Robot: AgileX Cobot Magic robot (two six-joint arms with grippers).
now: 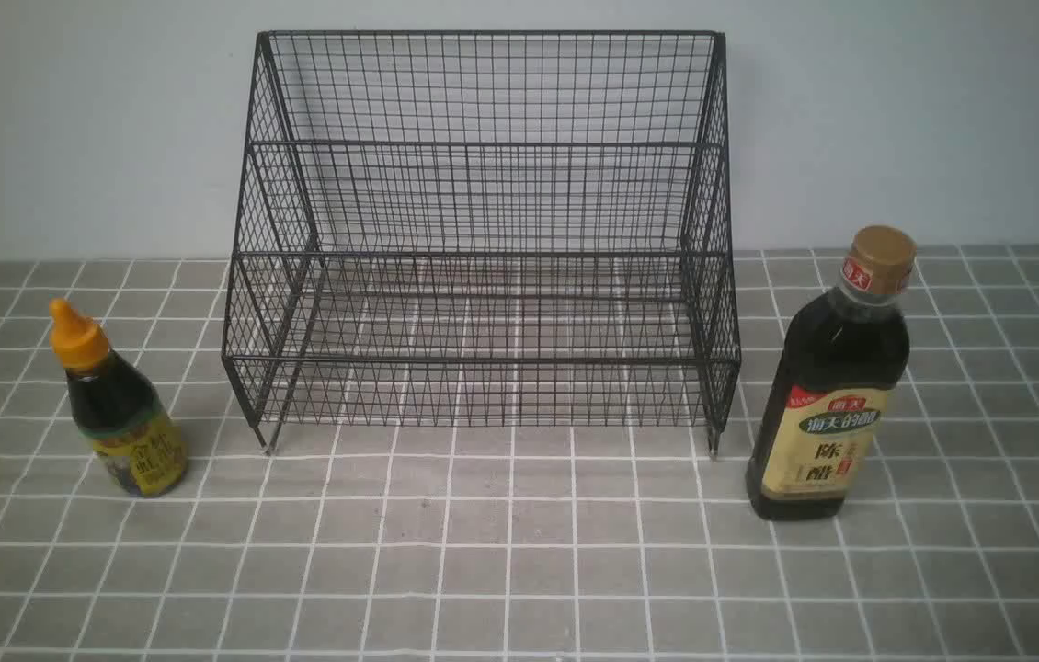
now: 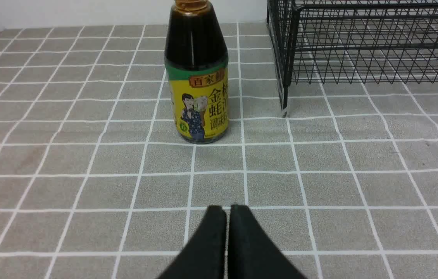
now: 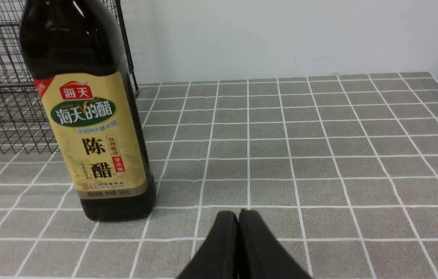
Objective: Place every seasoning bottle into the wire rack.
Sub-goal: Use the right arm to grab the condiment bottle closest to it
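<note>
The black wire rack point(image 1: 483, 359) stands toward the back of the gray cloth point(image 1: 501, 552) with its white grid, in front of the pale wall point(image 1: 69, 119), and its front side is the low one, the mesh rising to a tall back. The 2 bottles stand upright on the cloth, outside the rack, 1 on each side. The short bottle point(image 1: 124, 414), with its orange pointed nozzle and yellow label, is on the left, with a strip of open cloth between it and the rack's left side. The tall bottle point(image 1: 827, 395), tan cap on top, is on the right, near the rack's right side, with a narrower gap. In front of the rack, between the 2 bottles, the cloth lies open. The rack's sloping mesh sides stand between each bottle and the inside; its top is open. The left gripper point(image 2: 228, 209) has its 2 jaws together, and the right gripper point(image 3: 240, 213) has its 2 jaws together too, both above the cloth and apart from the bottles.
</note>
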